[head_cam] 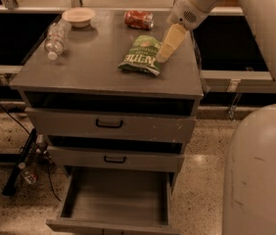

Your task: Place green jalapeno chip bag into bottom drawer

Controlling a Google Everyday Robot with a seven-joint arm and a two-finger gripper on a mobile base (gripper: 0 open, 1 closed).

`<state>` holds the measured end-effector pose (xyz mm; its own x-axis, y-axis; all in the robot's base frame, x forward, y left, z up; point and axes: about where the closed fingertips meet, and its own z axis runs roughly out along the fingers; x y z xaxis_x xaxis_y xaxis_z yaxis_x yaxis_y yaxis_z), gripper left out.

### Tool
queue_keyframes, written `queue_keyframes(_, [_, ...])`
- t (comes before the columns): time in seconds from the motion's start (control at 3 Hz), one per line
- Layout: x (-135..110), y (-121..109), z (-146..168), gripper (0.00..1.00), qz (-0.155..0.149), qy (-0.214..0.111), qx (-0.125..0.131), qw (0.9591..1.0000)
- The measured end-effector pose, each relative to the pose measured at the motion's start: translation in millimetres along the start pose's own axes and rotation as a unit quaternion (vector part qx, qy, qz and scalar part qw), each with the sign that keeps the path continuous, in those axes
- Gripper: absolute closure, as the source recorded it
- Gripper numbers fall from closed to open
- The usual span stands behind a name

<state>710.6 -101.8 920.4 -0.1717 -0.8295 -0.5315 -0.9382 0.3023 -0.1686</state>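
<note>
The green jalapeno chip bag point(142, 56) lies flat on the grey cabinet top point(89, 70), right of centre, with its white lettering facing up. My gripper point(162, 57) reaches down from the upper right. Its tip is at the bag's right edge, well above the cabinet top, and it holds nothing that I can see. The bottom drawer point(116, 197) is pulled out at the foot of the cabinet. Its flat grey floor is bare.
A red crushed can point(139, 19) lies behind the bag. A pale bowl point(78, 16) and a clear plastic bottle point(56, 36) are at the back left. Two upper drawers with black handles point(109, 124) are pushed in. My white base point(260, 175) stands at the right.
</note>
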Motion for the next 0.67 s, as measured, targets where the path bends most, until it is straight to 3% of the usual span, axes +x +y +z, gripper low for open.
queue_keyframes(0.33, [7.5,-7.4,-0.7,0.00,0.017,0.091,0.049,0.9945])
queue_keyframes(0.67, [13.3,-7.5,0.9,0.00,0.030,0.148,0.072,0.9859])
